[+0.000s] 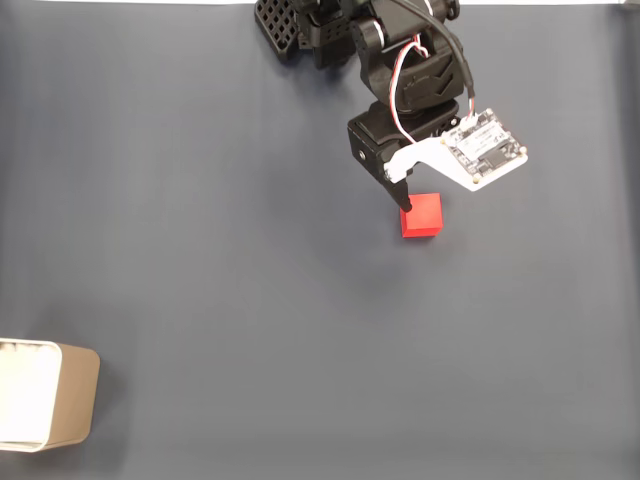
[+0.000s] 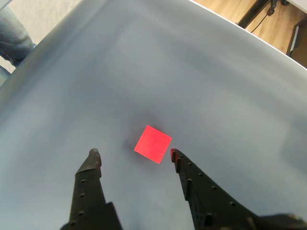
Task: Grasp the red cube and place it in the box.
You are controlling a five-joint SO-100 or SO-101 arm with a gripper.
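The red cube (image 1: 422, 216) rests on the dark grey table surface, right of centre in the fixed view. Directly over it hangs my gripper (image 1: 412, 203), one dark fingertip touching or just above the cube's upper left corner. From the wrist view, the red cube (image 2: 152, 143) lies just ahead of the open gripper (image 2: 134, 154), closer to the right finger (image 2: 176, 157) than to the left finger (image 2: 93, 159). Nothing is between the fingers. The box (image 1: 48, 395), beige with a white inside, stands at the bottom left edge, far from the cube.
The black arm base (image 1: 340, 30) sits at the top centre. A white camera board (image 1: 485, 150) sticks out to the right of the wrist. In the wrist view the table's far edge meets a wooden floor (image 2: 230, 9), and a jeans-clad leg (image 2: 12, 28) shows at top left.
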